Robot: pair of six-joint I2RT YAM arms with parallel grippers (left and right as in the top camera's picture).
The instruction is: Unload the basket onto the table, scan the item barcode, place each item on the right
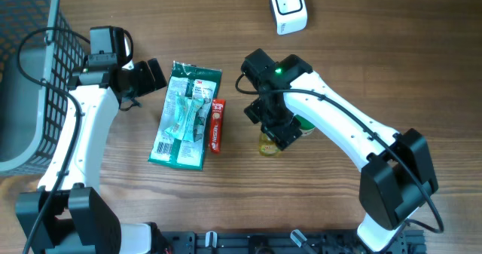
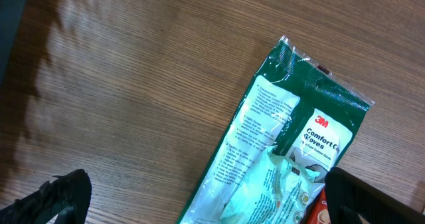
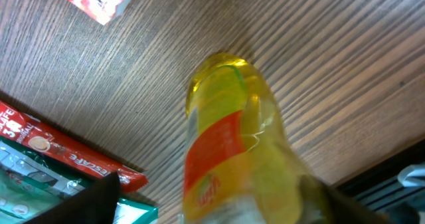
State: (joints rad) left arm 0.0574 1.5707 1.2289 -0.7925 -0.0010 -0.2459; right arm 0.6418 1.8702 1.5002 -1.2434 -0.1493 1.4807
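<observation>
- Right wrist view, nearest: bottle (image 3: pixel 229 137) of yellow liquid with an orange label; appears to stand upright on the table (image 3: pixel 345 64), right of centre; judged to be the item to scan; smooth, rounded clear plastic, so probably slippery; the liquid should give it some weight; best taken across the body at the label; barcode not visible
- Right gripper (image 1: pixel 279 131): over the bottle, jaws straddling it; one finger (image 3: pixel 99 197) stands apart from the bottle's side, the other looks close against it; not yet clamped, by the look of it
- Red box (image 1: pixel 216 124): near the bottle's left; touching the right edge of the gloves packet
- Gloves packet (image 1: pixel 184 114): green, flat, soft film; left of centre
- Left gripper (image 1: pixel 151 74): spread wide, holding nothing; just beyond the packet's far left corner
- Basket (image 1: pixel 30 96): grey wire; far left edge
- Scanner (image 1: pixel 288 7): white; far side, well apart from the bottle
</observation>
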